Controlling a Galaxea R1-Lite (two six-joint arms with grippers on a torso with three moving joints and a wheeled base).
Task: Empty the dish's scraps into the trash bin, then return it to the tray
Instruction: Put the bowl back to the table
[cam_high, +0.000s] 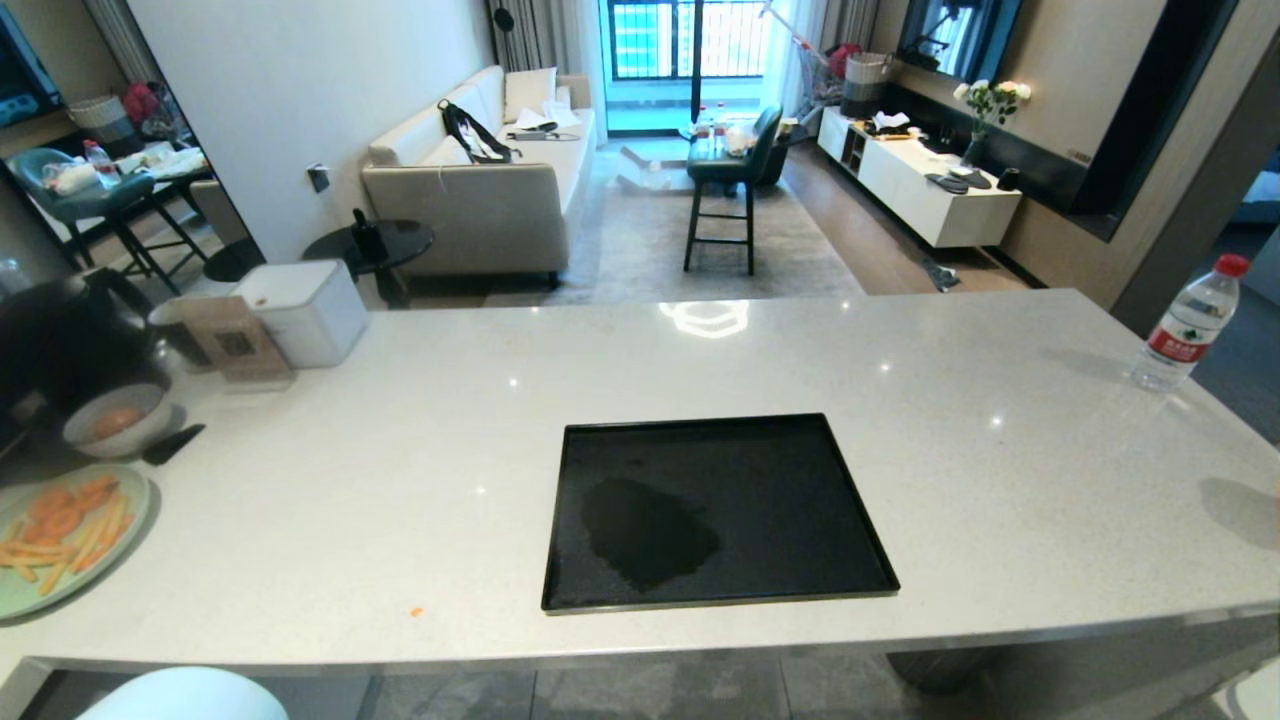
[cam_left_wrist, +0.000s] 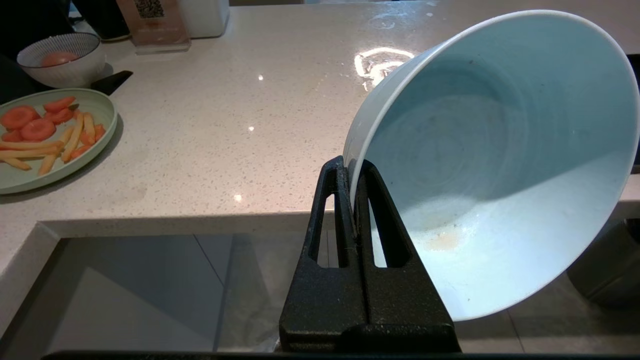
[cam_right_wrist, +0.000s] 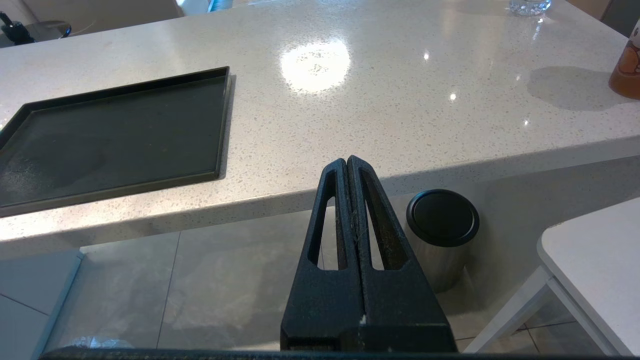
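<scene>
Below the counter edge, left fingers (cam_left_wrist: 352, 172) pinch the half-cropped dish (cam_left_wrist: 495, 165).

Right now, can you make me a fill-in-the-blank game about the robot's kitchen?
1. The left gripper pinches the rim of the pale-blue ____.
2. The black tray on the counter is ____.
3. The carrot slices lie on a pale-green ____.
4. The right gripper is shut and holds ____.

Missing words: dish; empty; plate; nothing

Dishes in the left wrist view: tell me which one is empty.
The pale-blue bowl, pinched at its rim by the left gripper. The striped bowl and green plate both hold food.
</scene>
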